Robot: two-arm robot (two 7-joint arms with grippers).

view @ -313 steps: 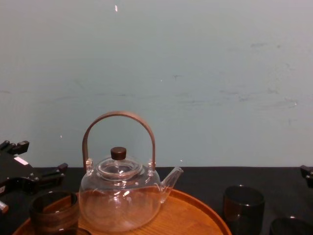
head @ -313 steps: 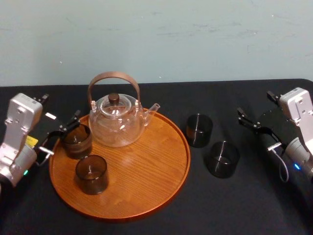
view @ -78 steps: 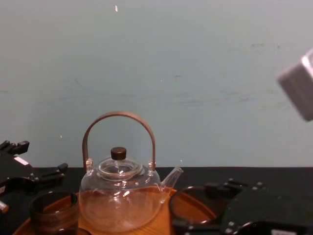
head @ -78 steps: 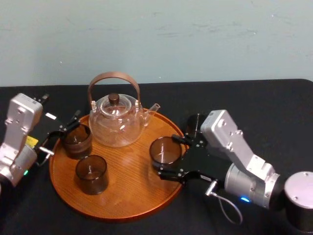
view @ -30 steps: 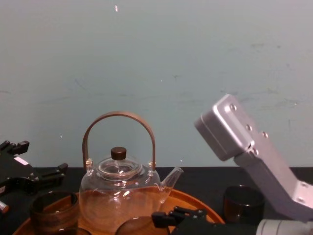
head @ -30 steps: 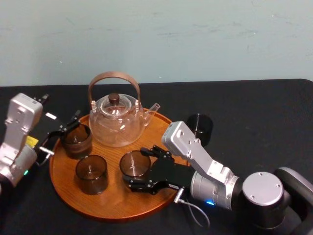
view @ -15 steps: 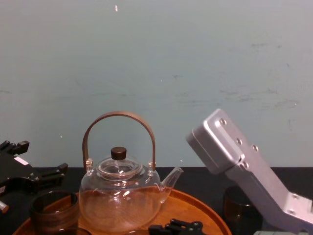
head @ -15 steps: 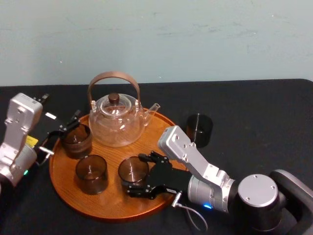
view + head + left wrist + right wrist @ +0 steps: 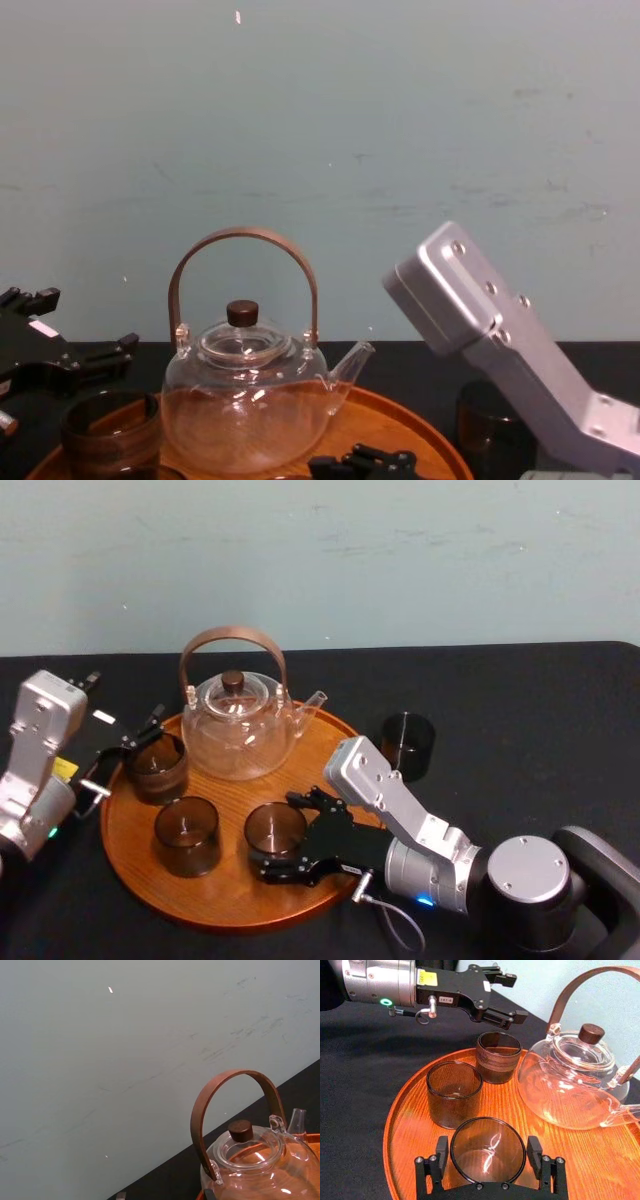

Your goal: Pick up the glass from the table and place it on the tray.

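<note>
The right gripper [image 9: 282, 837] is held low over the near part of the tray [image 9: 205, 895], and the glass [image 9: 488, 1154] is between its jaws, which are wide open on opposite sides of the glass wall, not gripping it. The glass is standing upright, mouth up, well inside the tray's raised rim, its base resting on the wood. Just to the left of these jaws a second glass [image 9: 186, 835] is seen standing on the tray, close to the first one but apart from it. Farther off on that same side, toward the tray's left edge, a banded glass [image 9: 156, 765] is set on the wood. Straight beyond the jaws, at the far side of the tray, a clear teapot [image 9: 238, 738] with a brown arched handle and a dark knob on its lid is placed, with its spout turned to the right. Behind the jaws and to their right, off the tray, a dark glass [image 9: 407, 745] is left standing on the black table [image 9: 530, 720], beside the grey link of the right arm. The left gripper [image 9: 514, 997] is parked at the tray's left edge, its jaws spread wide, and the nearer jaw tip is seen just beside the rim of the banded glass.
</note>
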